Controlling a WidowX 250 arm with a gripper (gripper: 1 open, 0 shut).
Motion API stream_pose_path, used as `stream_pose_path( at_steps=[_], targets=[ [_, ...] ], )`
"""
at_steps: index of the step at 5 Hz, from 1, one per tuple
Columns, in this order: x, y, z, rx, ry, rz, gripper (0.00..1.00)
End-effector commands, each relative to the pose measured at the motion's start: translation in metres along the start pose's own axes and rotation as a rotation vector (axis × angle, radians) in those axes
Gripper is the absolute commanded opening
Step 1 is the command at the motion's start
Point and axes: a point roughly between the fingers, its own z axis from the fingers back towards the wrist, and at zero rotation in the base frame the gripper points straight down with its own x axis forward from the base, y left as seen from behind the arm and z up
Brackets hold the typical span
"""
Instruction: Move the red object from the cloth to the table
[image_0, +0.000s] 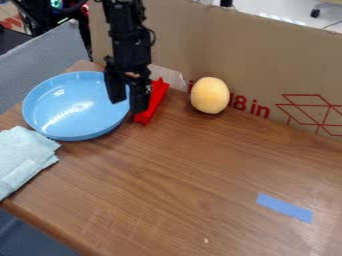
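Gripper (128, 97) of mine hangs nose-down with its jaws spread wide and nothing between them, just beside the red object (152, 100); that bar lies on the table (201, 190), tilted, between the blue plate (67, 108) and the yellowish ball (209, 95); the cloth (20, 155) lies well apart at the left edge; a cardboard box (267, 60) stands behind.

Count: one red bar (152, 100), one yellow ball (209, 95), one blue plate (70, 108), one pale cloth (22, 156), one blue tape strip (285, 208), one cardboard box (254, 55).
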Motion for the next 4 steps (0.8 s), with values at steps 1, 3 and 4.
stream_pose_path(
  at_steps=[1, 3, 4],
  targets=[
    [0.000, 0.005, -0.001, 0.007, -0.030, -0.018, 1.00],
    [0.007, -0.001, -0.023, -0.035, -0.024, -0.049, 1.00],
    [0.002, -0.012, -0.021, -0.035, -0.017, -0.055, 1.00]
  ],
)
